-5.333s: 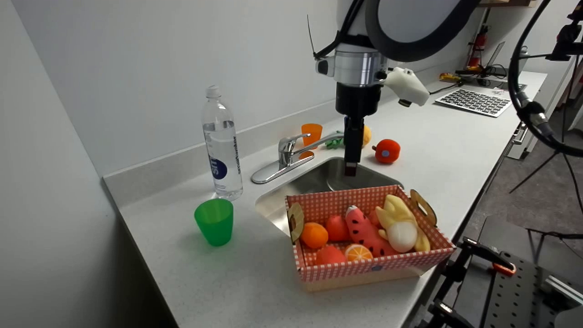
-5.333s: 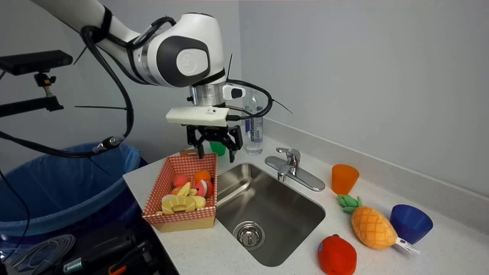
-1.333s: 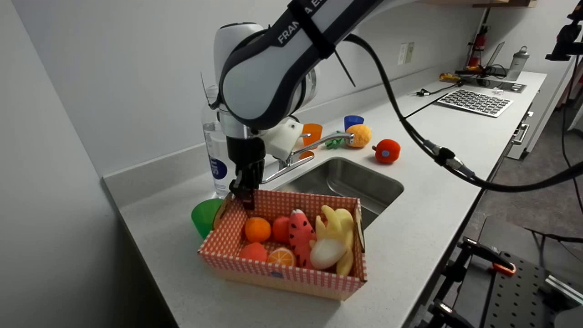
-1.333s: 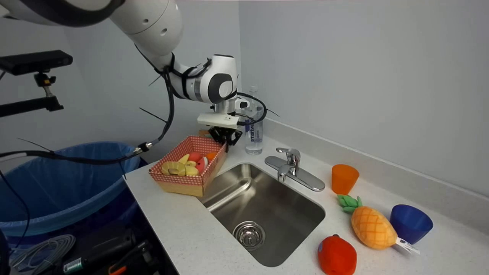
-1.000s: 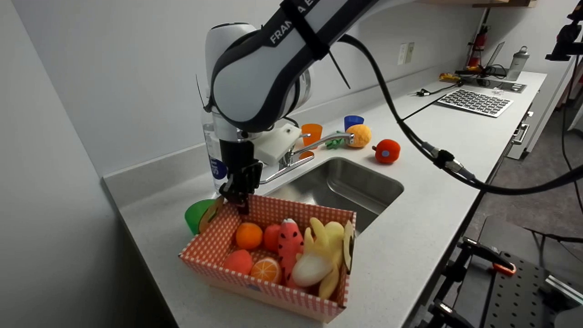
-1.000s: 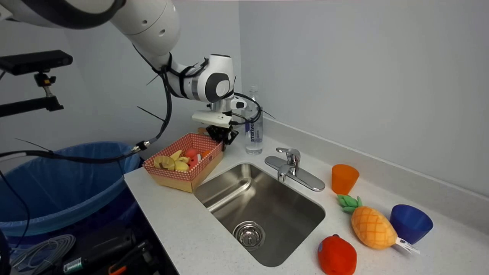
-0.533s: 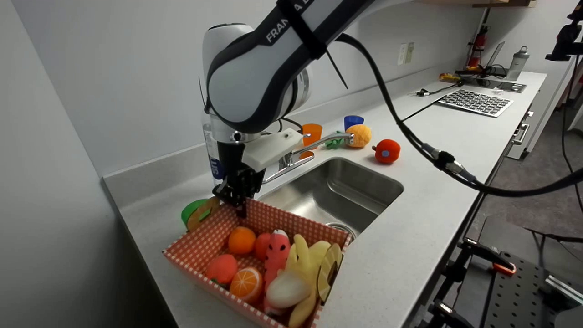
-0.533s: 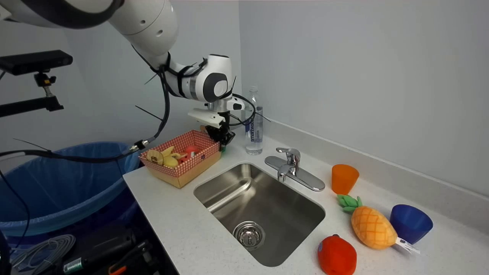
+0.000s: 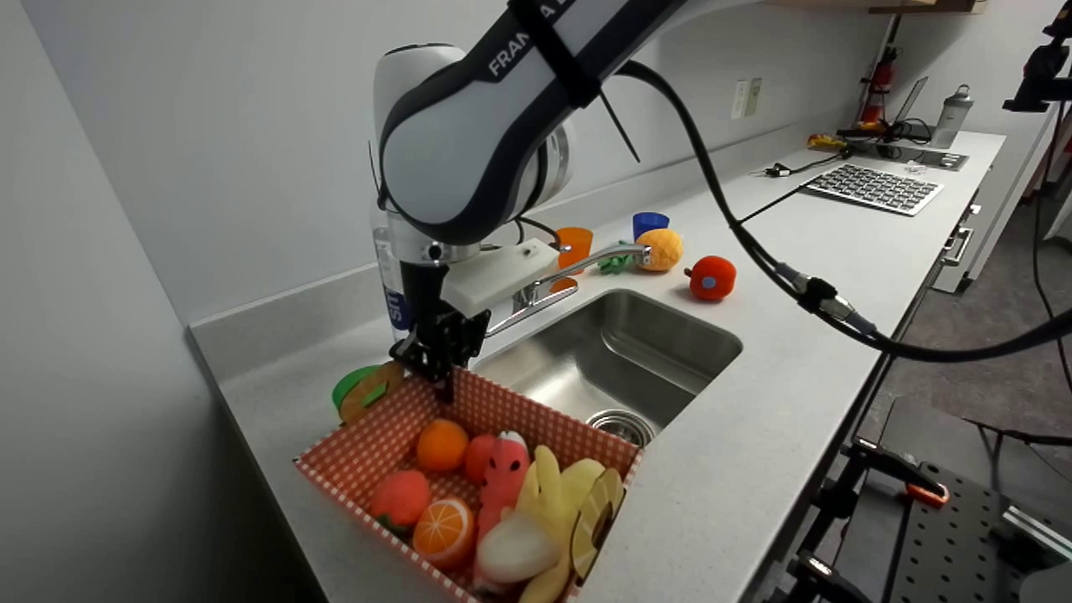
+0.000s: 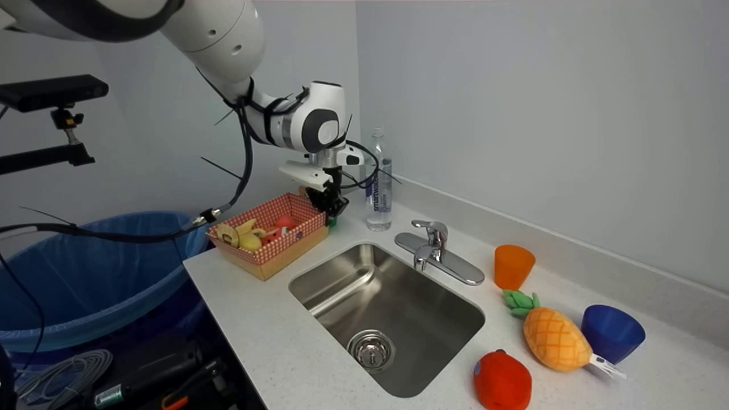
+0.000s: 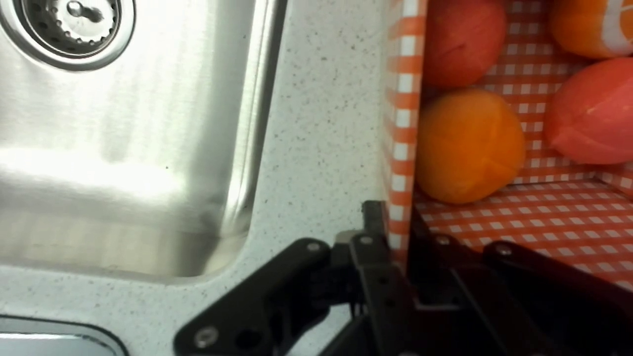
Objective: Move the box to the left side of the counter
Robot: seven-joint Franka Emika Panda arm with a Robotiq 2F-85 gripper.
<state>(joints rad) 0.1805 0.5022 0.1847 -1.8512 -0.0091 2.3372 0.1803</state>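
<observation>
Above the gripper (image 9: pixel 445 382), in an exterior view, I read "FRAN" on the arm (image 9: pixel 479 155) before a black strap (image 9: pixel 554 50) covers part of the word. Near the gripper, in an exterior view, the bottle (image 10: pixel 381 202) shows "smartwa", the rest unclear behind a cable (image 10: pixel 377 162). Well apart from the gripper, a tag (image 10: pixel 607 365) on the toy pineapple (image 10: pixel 555 340) is too small to read.

White arm (image 10: pixel 239 45), charcoal trim (image 9: pixel 465 228), black cable (image 9: pixel 737 224), black claw (image 11: pixel 398 225) with seemingly silver screws (image 11: pixel 205 336)
</observation>
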